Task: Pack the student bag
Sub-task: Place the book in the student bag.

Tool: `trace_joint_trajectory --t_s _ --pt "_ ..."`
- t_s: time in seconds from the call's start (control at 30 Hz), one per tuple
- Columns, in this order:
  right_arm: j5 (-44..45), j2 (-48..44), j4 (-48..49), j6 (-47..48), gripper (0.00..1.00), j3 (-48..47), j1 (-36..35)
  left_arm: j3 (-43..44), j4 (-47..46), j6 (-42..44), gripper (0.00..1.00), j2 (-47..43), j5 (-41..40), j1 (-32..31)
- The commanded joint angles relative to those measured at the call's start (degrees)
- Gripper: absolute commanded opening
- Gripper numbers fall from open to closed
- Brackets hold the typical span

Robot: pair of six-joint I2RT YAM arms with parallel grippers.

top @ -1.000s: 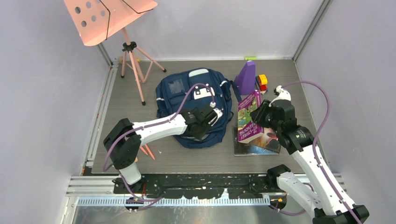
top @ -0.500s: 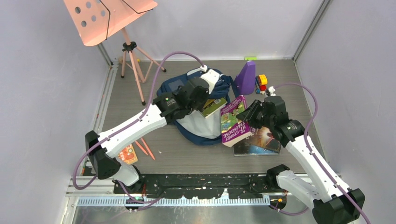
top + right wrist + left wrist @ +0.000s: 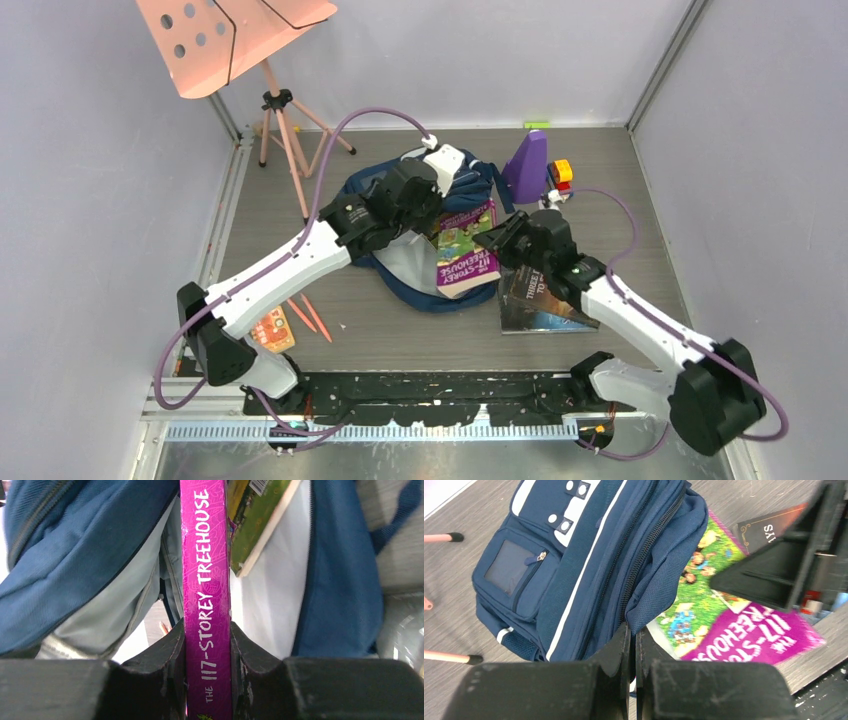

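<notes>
L gripper (image 3: 631, 632) pinches the student bag (image 3: 574, 555) at its opening edge, fingers pressed onto fabric. R gripper (image 3: 206, 630) clamps the purple book (image 3: 206, 555) by the spine, bag's lining straight ahead. Green book (image 3: 260, 520) just beyond, prob. inside.

Field notes, own body: left arm (image 3: 295, 265) and right arm (image 3: 640, 320) have white shells, with bulky black housings at the joints (image 3: 205, 340). A purple cable (image 3: 380, 112) loops along each arm. Left gripper (image 3: 631, 632) and right gripper (image 3: 207, 630) are matte black, with angular, faintly scratched fingers (image 3: 160, 672).
</notes>
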State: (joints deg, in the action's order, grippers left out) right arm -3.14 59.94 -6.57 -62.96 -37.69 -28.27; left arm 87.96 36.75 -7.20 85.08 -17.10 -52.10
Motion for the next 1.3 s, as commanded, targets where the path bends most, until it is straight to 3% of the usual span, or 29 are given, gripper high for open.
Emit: trace_joint_trajectory --t_s 0.0,0.23,0.5,0.87,1.17,1.27 --pt "5.40 6.17 20.58 -4.58 0.01 -3.53 -1.78 0.92 -5.77 -2.16 0.00 -4.64 5.33 1.07" --pt "10.32 17.83 38.64 -6.19 0.01 -3.38 -2.84 3.81 0.72 -4.97 0.00 -3.80 17.64 6.49" --pt "24.40 30.89 39.94 -7.23 0.01 -4.17 -3.62 -0.41 -2.31 -2.28 0.00 -7.56 23.52 8.59" --pt "33.13 45.76 40.21 -2.88 0.02 -14.78 -8.24 -11.65 -11.66 -1.08 0.00 -12.52 29.04 8.85" --pt "38.91 53.75 43.37 4.43 0.28 -23.29 -10.66 -12.22 -11.83 -2.09 0.00 -11.99 29.98 8.85" --pt "39.87 52.68 44.49 7.47 0.43 -22.05 -10.66 -11.77 -10.88 -1.90 0.00 -11.83 27.72 9.07"
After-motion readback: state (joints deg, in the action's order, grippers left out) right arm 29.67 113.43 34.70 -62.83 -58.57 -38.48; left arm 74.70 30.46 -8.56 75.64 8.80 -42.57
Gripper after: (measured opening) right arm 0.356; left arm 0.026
